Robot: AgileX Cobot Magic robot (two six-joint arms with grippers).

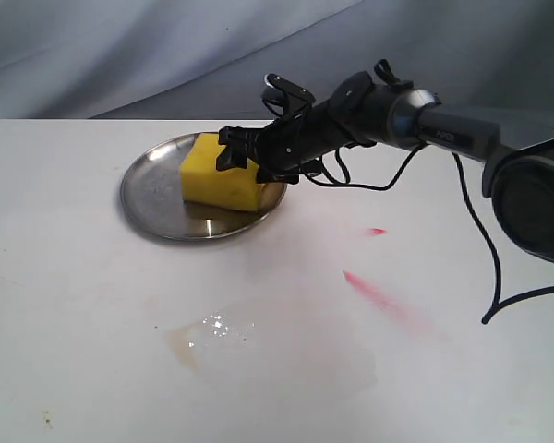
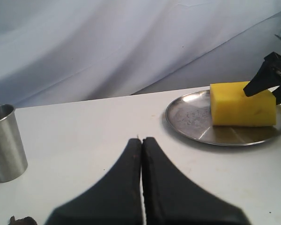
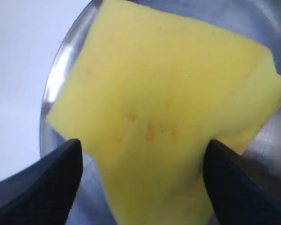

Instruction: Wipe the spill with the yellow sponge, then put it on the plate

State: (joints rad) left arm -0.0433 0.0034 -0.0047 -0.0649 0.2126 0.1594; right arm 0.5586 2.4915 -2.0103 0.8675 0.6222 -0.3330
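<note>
Two tools: right tool (image 3: 144, 143) spread wide, one finger on either side of the yellow sponge (image 1: 217, 175); left tool (image 2: 141, 145) pressed closed, holding nothing.
Sponge position: lying on the plate (image 1: 152, 198), toward its right side in the exterior view.
Spill (image 1: 212, 337): glossy wet patch on the white surface (image 1: 74, 323), well apart from the plate.
Pink streaks (image 1: 374, 293): right of the wet patch.
Steel cup (image 2: 7, 140): upright, left wrist view only.
</note>
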